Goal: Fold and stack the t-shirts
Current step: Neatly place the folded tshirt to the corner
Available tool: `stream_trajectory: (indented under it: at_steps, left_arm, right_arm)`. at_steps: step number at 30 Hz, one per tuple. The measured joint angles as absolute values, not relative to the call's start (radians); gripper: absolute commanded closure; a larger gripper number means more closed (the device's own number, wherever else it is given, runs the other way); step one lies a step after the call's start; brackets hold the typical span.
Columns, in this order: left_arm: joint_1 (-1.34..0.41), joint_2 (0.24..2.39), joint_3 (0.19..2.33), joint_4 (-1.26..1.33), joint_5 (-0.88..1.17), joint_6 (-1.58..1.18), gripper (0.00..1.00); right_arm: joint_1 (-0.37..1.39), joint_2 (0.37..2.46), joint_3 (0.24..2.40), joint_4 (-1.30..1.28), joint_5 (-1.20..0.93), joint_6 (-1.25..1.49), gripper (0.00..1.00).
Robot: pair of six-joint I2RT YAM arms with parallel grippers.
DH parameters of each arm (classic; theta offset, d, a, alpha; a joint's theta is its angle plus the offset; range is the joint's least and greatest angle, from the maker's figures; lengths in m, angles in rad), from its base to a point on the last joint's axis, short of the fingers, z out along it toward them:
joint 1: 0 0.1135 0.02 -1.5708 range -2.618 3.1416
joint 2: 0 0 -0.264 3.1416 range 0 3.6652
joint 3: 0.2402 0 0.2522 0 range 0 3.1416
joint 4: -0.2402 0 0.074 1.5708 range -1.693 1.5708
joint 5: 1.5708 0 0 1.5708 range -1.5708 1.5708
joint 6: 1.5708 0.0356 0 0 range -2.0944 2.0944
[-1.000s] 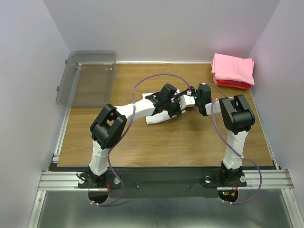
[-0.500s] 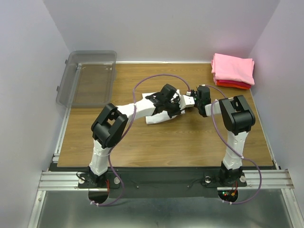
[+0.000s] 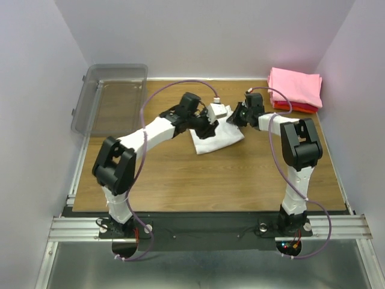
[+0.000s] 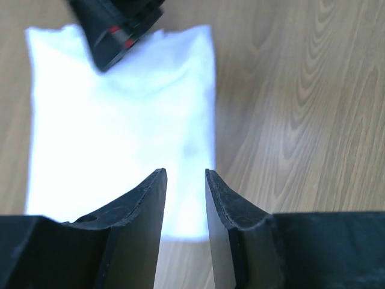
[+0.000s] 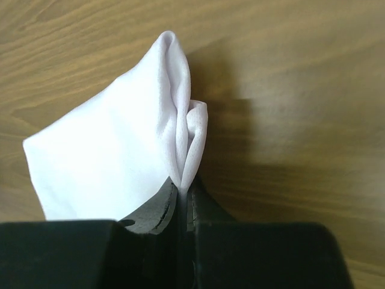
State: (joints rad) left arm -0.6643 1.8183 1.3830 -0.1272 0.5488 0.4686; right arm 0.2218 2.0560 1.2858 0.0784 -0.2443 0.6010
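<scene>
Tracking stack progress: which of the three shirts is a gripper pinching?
The white t-shirt, mid-table: the right gripper is shut on its edge. The pink t-shirt lies folded atop the red t-shirt at the far right corner, untouched.

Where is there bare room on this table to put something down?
Bare wood spans the near half of the table, between the white shirt and the arm bases. Crowded: around that shirt, and the far-right corner's pink stack.

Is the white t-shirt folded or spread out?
Folded: the white t-shirt lies as a compact rectangle, its layered edge pinched in the right gripper.
</scene>
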Motion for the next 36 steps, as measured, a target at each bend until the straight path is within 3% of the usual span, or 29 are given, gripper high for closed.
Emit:
stream_trajectory:
  at_steps: [8, 12, 13, 14, 21, 36]
  left_arm:
    - [-0.564, 1.637, 1.324, -0.186, 0.569, 0.454, 0.53]
    - [-0.561, 1.621, 1.268, -0.189, 0.587, 0.432, 0.53]
    - [-0.561, 1.621, 1.253, -0.187, 0.594, 0.422, 0.46]
    - [-0.561, 1.621, 1.239, -0.185, 0.601, 0.416, 0.45]
    - [-0.561, 1.622, 1.179, -0.182, 0.68, 0.379, 0.44]
    - [-0.561, 1.622, 1.158, -0.17, 0.741, 0.368, 0.44]
  right_arm:
    - [0.157, 2.063, 1.514, -0.123, -0.173, 0.29, 0.99]
    - [0.115, 2.112, 1.687, -0.2, -0.129, 0.186, 0.99]
    - [0.107, 2.128, 1.732, -0.219, -0.115, 0.158, 0.99]
    - [0.101, 2.139, 1.764, -0.235, -0.106, 0.135, 0.99]
    - [0.075, 2.241, 2.001, -0.364, -0.014, -0.018, 0.99]
    - [0.06, 2.275, 2.223, -0.463, 0.065, -0.186, 0.99]
